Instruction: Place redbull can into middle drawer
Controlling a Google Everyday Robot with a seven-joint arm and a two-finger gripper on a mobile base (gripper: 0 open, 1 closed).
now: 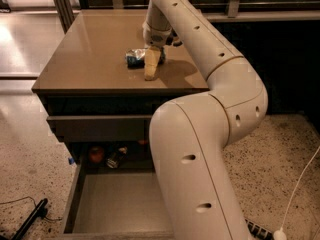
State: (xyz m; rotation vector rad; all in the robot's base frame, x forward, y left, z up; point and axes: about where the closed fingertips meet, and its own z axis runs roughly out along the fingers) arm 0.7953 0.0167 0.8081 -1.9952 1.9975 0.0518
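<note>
The redbull can (133, 58) lies on its side on the brown cabinet top (90, 59), its silver-and-blue body pointing left. My gripper (150, 65) comes down from above and is right against the can's right end; the can's far end shows just right of the finger. The middle drawer (112, 206) is pulled out at the bottom of the view, with a flat grey floor and low side walls. Nothing lies on the front part of its floor. My white arm covers its right side.
A drawer with a plain front panel (97, 126) sits just under the top. In the back of the open drawer are a red round thing (96, 154) and a dark can (116, 158). A black cable (30, 219) and a white cord (300, 184) lie on the speckled floor.
</note>
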